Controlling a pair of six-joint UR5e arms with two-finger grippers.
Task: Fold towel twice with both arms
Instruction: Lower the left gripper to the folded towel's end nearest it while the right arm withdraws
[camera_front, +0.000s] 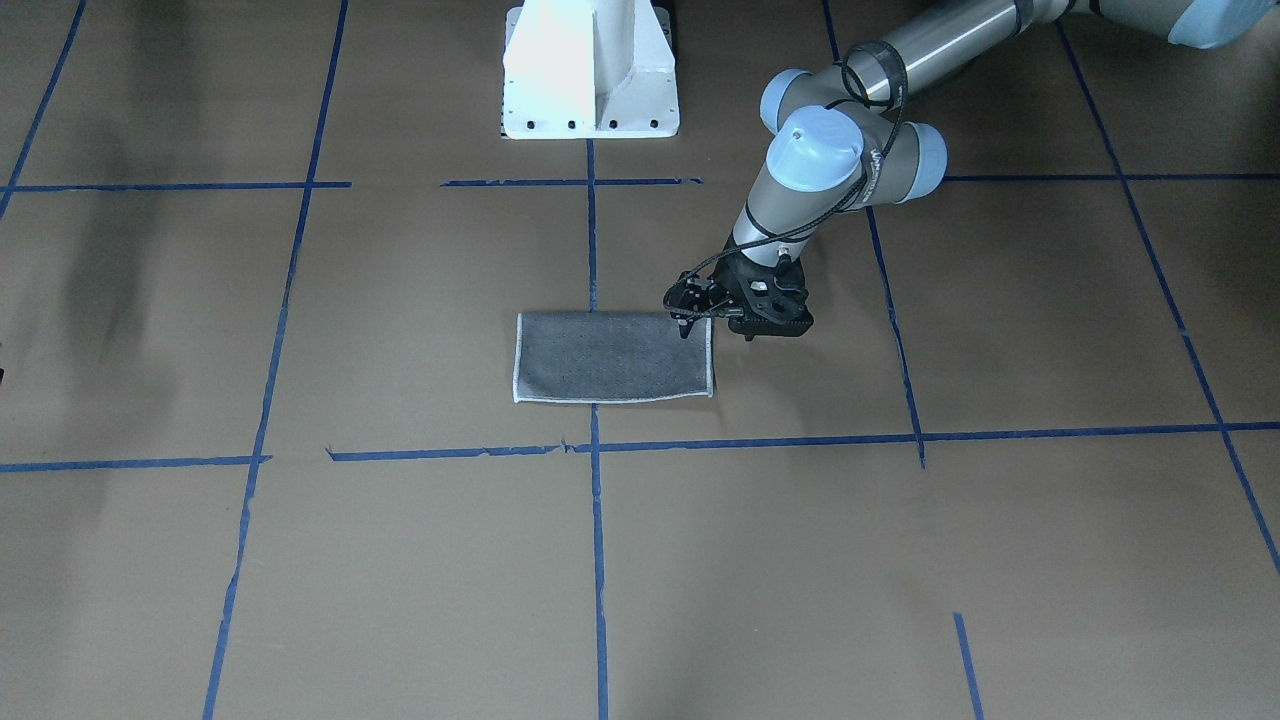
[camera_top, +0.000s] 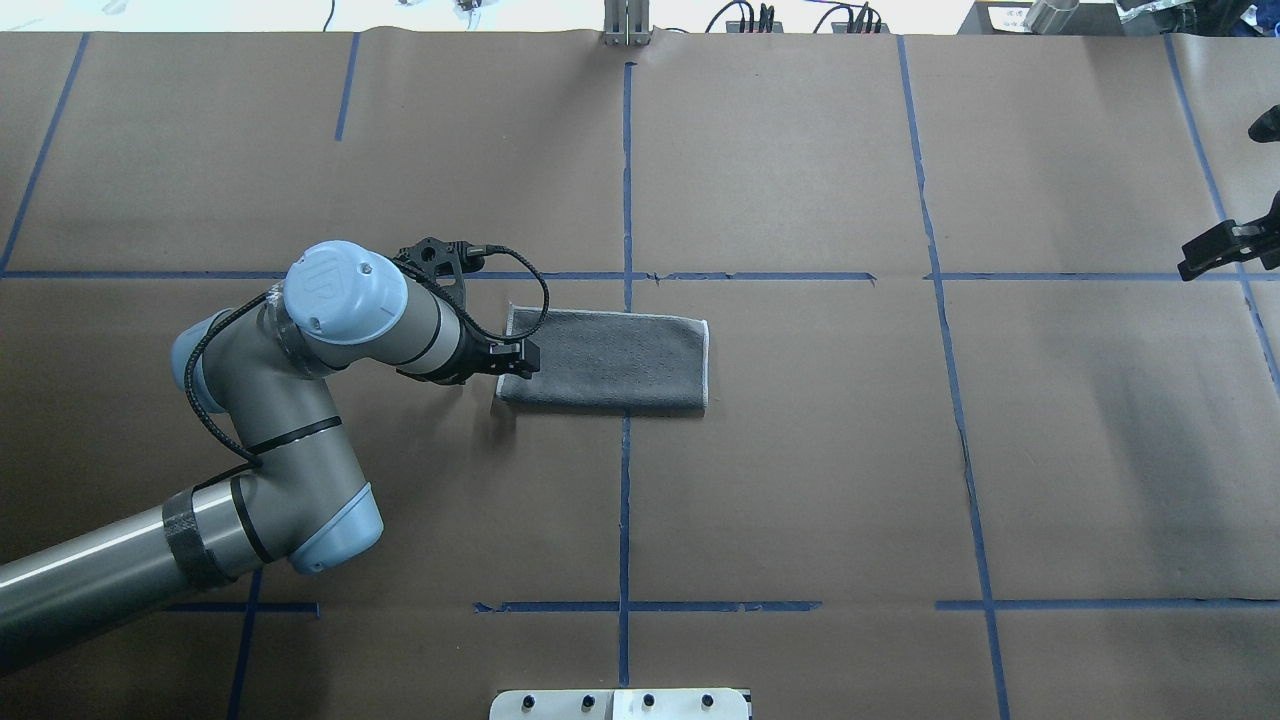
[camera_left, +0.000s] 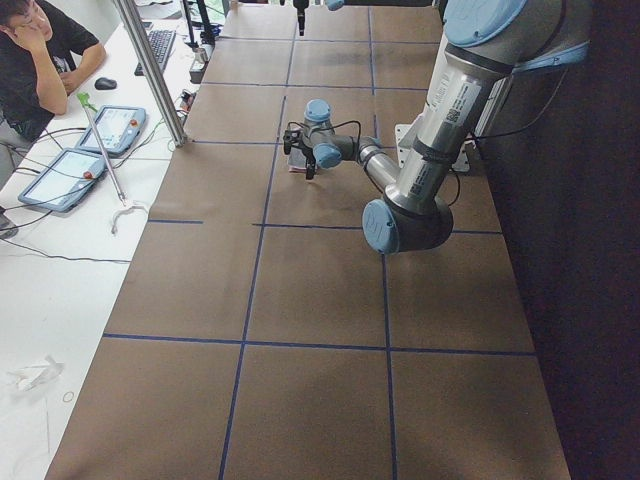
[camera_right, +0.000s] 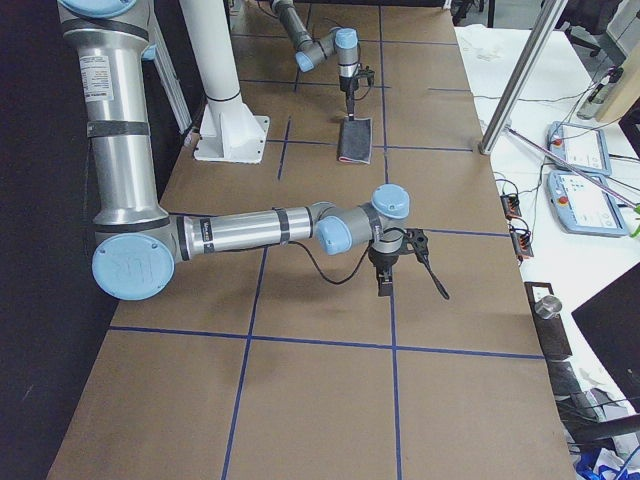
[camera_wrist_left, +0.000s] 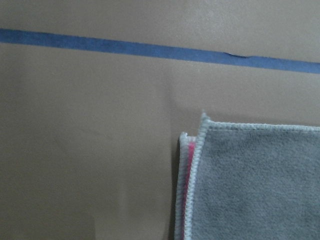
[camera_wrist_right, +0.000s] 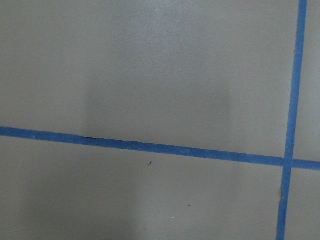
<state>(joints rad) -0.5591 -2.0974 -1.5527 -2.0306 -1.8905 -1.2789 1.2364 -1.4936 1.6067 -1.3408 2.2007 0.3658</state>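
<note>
The towel (camera_front: 612, 357) lies flat on the table, folded into a rectangle with its grey face up; it also shows in the overhead view (camera_top: 610, 360). In the left wrist view its corner (camera_wrist_left: 255, 185) shows a thin pink strip under the grey layer. My left gripper (camera_front: 688, 318) hangs low over the towel's end on my left (camera_top: 518, 360), and its fingers look parted and empty. My right gripper (camera_top: 1205, 258) is far off over the table's right part, away from the towel. It is open.
Brown paper with blue tape lines (camera_top: 626, 200) covers the table. The white pedestal base (camera_front: 590, 70) stands behind the towel. A metal post (camera_right: 520, 90), tablets (camera_right: 580, 150) and a seated person (camera_left: 35, 50) are along the table's far side.
</note>
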